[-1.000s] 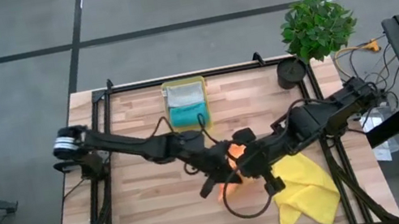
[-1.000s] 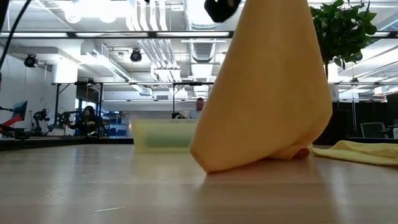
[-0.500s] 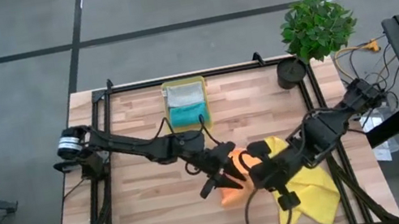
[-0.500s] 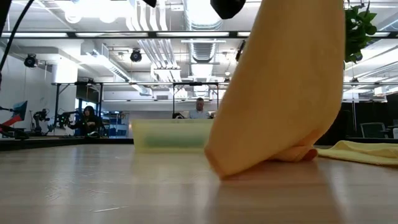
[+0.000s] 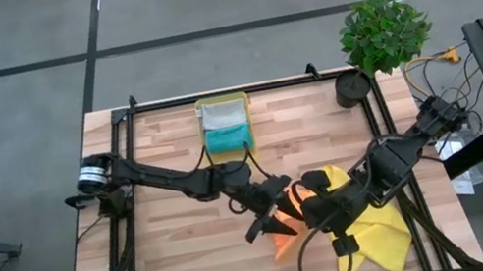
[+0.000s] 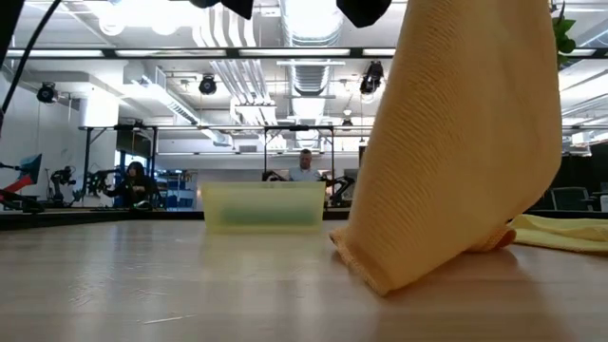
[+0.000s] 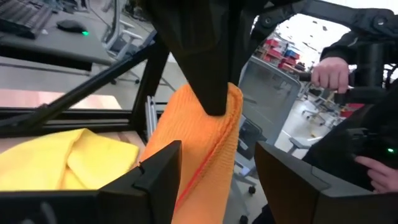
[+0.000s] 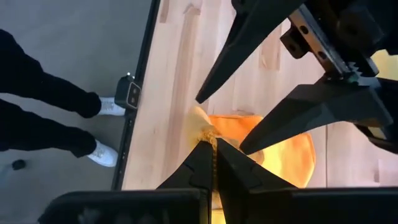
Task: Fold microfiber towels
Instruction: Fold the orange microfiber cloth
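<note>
The orange towel (image 6: 456, 161) hangs from my right gripper (image 8: 212, 148), which is shut on its top. The towel's lower end (image 6: 380, 275) rests on the table. My left gripper (image 7: 217, 149) is open and level, with one finger on each side of the hanging towel (image 7: 205, 137). Whether a finger brushes it I cannot tell. From above, both grippers meet over the orange towel (image 5: 284, 233) near the table's middle. The yellow towel (image 5: 373, 232) lies crumpled at the near right. My right gripper pinches the orange towel's top edge (image 8: 212, 140) between its two fingers, which slant down from above. The towel hangs below them in loose folds, and its lower end rests on the table.
A translucent yellow tray (image 5: 243, 97) at the far middle holds a grey towel (image 5: 223, 115) and a teal towel (image 5: 227, 138). A plant (image 5: 382, 29) and a black round thing (image 5: 351, 88) stand at the far right corner. A person's legs (image 8: 43, 118) show beside the table.
My left gripper has opened and let go of the orange towel. My right gripper has carried the towel's top toward the table's right and near edges. The towel still hangs, and its lower end has slid along the table to the right.
</note>
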You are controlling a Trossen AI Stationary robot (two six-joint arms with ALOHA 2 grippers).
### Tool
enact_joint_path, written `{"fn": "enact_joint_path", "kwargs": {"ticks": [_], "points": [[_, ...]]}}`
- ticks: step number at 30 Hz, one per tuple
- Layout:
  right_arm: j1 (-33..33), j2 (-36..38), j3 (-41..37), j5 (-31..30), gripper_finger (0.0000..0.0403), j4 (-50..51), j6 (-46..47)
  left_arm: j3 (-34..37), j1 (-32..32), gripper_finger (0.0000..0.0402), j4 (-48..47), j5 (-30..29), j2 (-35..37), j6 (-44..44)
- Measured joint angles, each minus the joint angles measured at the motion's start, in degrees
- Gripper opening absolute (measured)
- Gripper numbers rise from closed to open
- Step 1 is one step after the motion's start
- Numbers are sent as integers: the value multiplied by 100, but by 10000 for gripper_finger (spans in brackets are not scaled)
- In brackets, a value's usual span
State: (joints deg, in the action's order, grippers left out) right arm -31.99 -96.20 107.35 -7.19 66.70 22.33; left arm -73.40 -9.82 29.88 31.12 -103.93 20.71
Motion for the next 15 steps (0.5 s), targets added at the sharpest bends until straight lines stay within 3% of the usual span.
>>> {"fn": "enact_joint_path", "kwargs": {"ticks": [5, 15], "points": [[6, -101, -2, -31, 9, 1, -5, -2, -53, 189, -8, 275, -66, 4], [264, -149, -2, -49, 9, 2, 173, -2, -115, 189, -2, 273, -103, 4]]}}
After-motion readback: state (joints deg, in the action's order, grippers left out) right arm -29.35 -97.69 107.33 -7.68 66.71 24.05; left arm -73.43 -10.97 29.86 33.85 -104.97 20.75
